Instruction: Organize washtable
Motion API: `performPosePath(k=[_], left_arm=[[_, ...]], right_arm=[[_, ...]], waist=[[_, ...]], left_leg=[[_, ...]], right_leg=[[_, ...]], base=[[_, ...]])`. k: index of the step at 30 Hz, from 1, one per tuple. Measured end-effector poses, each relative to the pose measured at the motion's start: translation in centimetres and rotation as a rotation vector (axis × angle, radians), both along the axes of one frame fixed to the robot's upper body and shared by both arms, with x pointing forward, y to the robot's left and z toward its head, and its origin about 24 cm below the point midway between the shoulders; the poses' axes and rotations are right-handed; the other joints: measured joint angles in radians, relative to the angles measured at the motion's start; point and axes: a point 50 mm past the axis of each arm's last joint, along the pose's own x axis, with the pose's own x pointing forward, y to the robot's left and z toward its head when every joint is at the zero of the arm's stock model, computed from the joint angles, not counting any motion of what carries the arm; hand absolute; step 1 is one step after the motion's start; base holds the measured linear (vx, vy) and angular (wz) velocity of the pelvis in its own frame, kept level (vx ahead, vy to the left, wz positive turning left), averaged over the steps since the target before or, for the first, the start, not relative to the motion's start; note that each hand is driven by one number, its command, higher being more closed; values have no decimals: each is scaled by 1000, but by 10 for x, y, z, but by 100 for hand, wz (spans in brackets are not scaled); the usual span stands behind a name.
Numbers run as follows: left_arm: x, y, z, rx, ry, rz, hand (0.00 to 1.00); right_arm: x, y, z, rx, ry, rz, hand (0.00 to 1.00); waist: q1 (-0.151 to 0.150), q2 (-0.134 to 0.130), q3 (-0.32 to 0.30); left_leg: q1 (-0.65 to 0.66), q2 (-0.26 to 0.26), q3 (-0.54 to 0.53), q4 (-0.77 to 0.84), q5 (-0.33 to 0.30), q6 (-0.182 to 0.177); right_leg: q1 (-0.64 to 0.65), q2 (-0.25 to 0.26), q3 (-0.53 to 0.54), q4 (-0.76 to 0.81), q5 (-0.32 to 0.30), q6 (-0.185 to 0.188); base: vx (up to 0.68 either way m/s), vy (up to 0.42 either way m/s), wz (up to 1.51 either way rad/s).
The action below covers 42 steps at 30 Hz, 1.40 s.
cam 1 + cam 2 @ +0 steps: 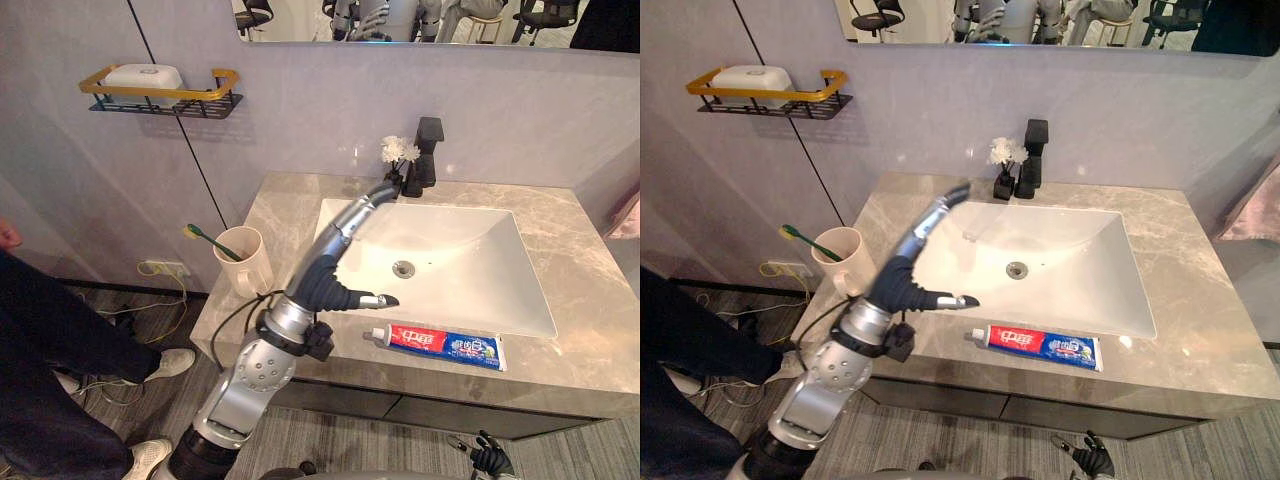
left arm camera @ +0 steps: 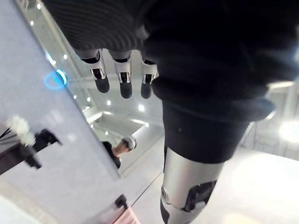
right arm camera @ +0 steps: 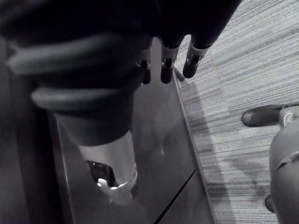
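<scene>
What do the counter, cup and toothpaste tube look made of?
Counter: polished stone, perhaps marble or imitation; grey-beige with pale veins and glare. Cup: matte cream, plastic or ceramic, unclear. Toothpaste tube: glossy printed plastic, likely; flat at its tail.

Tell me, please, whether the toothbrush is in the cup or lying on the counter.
In the cup: the toothbrush leans inside it, its green end sticking out over the rim.
</scene>
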Motion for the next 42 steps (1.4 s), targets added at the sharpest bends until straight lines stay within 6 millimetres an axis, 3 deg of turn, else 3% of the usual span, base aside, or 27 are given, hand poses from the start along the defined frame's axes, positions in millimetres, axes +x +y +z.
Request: performPosePath(k=[7,13,31,32,37,42], left_arm=[[2,-9,-44,158,146,-16,0],[2,-12,-63,255,173,-11,0],[24,-20,-69,327,155,48,0],[25,-20,-69,334,151,50,100],[23,-23,-80,402,153,29,100],[26,-27,-77,407,139,26,100]], right_arm=[[1,-1,1,-3,-8,-12,0],[3,0,1,11,-22,-48,0],[15,3,2,26,-50,-59,0],[15,3,2,27,-48,-59,0],[13,2,2,19,-35,-71,0],[17,1,3,19,-44,-74,0]], waist=[[-8,1,0],[-28,1,1],[-52,8,37],[-52,10,38],[-58,9,45],[-59,11,46]], left_leg=[[2,3,5,-7,0,0],[20,7,11,-28,3,-3],[35,10,28,-41,3,-3],[35,10,28,-41,3,-3],[35,10,30,-43,2,-3],[35,11,32,-43,2,-3]], right_leg=[[2,4,3,-15,9,0],[12,8,5,-28,9,0],[18,9,17,-32,9,0],[18,9,17,-32,9,0],[17,9,19,-34,9,0],[16,9,20,-34,9,0]], base=[[-7,1,-2],[11,-3,-3],[-8,-1,-2],[0,0,0],[0,0,0],[0,0,0]])
